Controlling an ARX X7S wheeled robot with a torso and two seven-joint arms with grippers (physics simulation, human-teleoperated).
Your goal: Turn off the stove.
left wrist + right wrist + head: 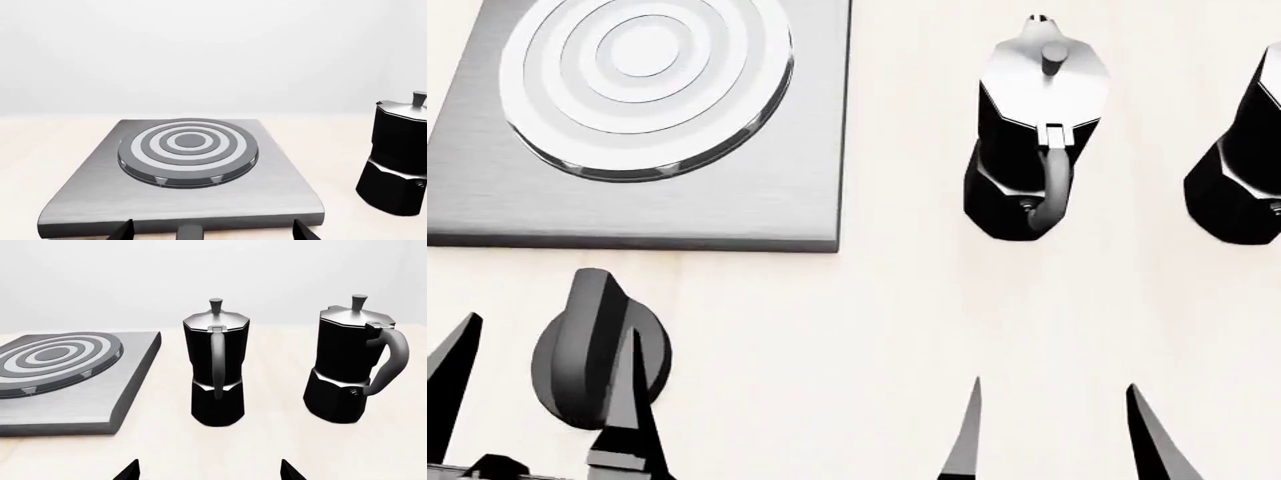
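1. Pale, cream-coloured tabletop (pixel 868 330) carries everything; a plain light wall stands behind it in both wrist views.
2. Landmark: the stove (pixel 761 205), a flat brushed-grey plate with a round ringed burner (pixel 645 80). All positions below refer to it.
3. Its knob (pixel 594 345), black and round with a raised ridge, sits apart from the plate, just off the plate's near edge and towards me in the head view.
4. My left gripper (pixel 541 385) is spread wide. One fingertip stands clear on the outer side of the knob; the other lies against or just over the knob's face. I cannot tell from this angle whether it touches.
5. My right gripper (pixel 1054 440) is also spread wide and holds nothing. It is well away from the stove on the pots' side.
6. Two moka pots, the nearer moka pot (pixel 1034 120) and the farther moka pot (pixel 1241 170), stand upright beside the stove. Neither is part of this job.
7. Handling judgement: the knob looks rigid and fixed in place, so it should rotate, not lift. Its face is probably smooth; the ridge is the place to grip, one finger on each flank.
8. Next move, as I judge it: centre the left fingers about the ridge, close, then twist.
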